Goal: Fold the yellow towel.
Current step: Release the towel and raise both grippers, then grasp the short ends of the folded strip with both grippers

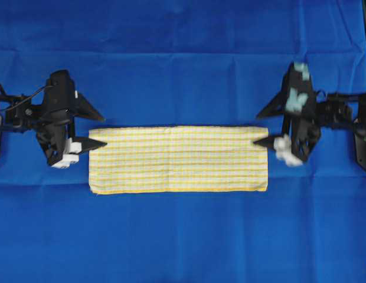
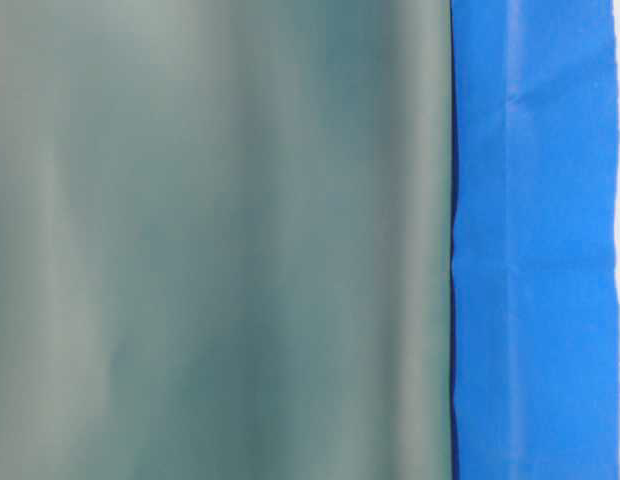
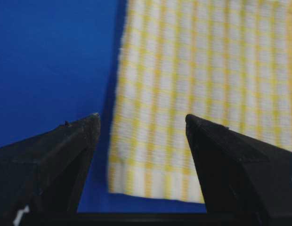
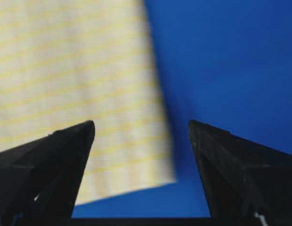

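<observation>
On the blue sheet (image 1: 183,236), yellow towel (image 1: 178,159) folded flat, long checked strip, both jaws spread, empty.

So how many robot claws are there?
2. The left gripper sits open at the towel's left end, the right gripper open at its right end. None seem hidden.

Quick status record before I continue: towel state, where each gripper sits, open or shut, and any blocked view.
towel: yellow towel lies flat as a long strip on the blue table cloth
left gripper: left gripper open, at the towel's left end, holding nothing
right gripper: right gripper open, at the towel's right end, holding nothing
blocked view: table-level camera mostly blurred grey-green; only blue cloth shows
</observation>
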